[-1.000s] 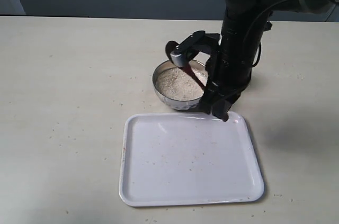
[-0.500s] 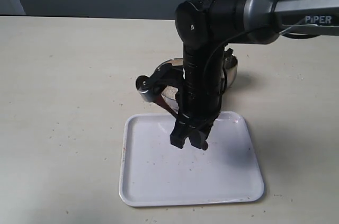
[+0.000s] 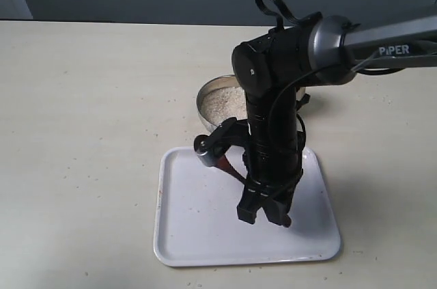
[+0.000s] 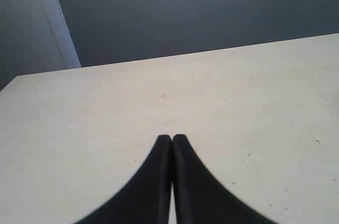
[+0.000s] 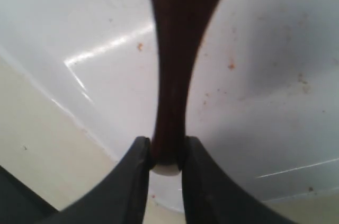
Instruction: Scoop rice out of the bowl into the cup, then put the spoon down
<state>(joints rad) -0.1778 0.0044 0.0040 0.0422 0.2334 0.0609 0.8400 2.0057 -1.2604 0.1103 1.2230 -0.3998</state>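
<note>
My right gripper (image 3: 265, 215) hangs low over the white tray (image 3: 194, 231), shut on the slim handle of the dark reddish-brown wooden spoon (image 3: 224, 163). The spoon slants up from the fingertips towards the wrist camera. In the right wrist view the gripper (image 5: 164, 149) pinches the spoon (image 5: 172, 60) near its end, with the tray (image 5: 259, 97) beneath. The steel bowl (image 3: 202, 107) holding white rice (image 3: 222, 103) stands just behind the tray. The arm hides the cup. The left gripper (image 4: 172, 139) is shut with nothing in it, over bare table.
The black right arm (image 3: 273, 84) reaches in from the right and covers the tray's right half and the bowl's right side. Beige table (image 3: 82, 132) spreads to the left. Loose grains speckle the table and tray.
The right arm has swung from above the bowl towards the front and come down over the tray, carrying the spoon. The cup, seen half a second ago, is now covered.
</note>
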